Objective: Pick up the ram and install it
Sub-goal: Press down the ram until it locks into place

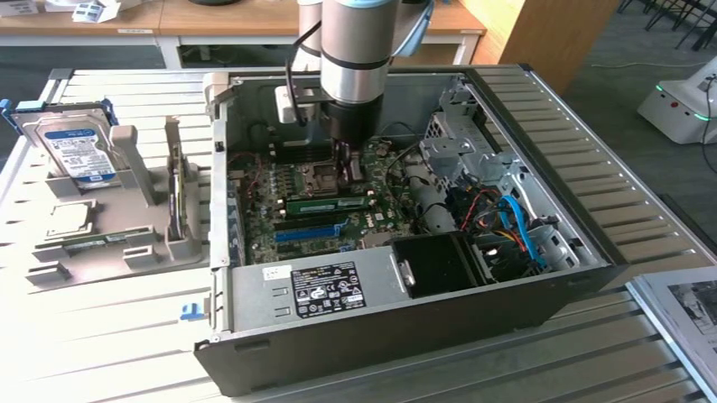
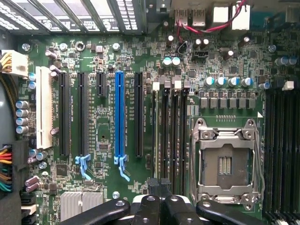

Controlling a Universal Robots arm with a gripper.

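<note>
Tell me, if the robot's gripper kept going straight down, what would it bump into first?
Probably the ram. The shut gripper points down at the motherboard, right over the memory slots beside the empty processor socket. Depth is hard to judge.

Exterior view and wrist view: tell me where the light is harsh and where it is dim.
Exterior view: the slatted table beside the computer case is washed out by bright glare, while the inside of the case under the arm lies in shade. Wrist view: the motherboard is evenly lit, with shine on the silver processor socket and the blue slot clear.
</note>
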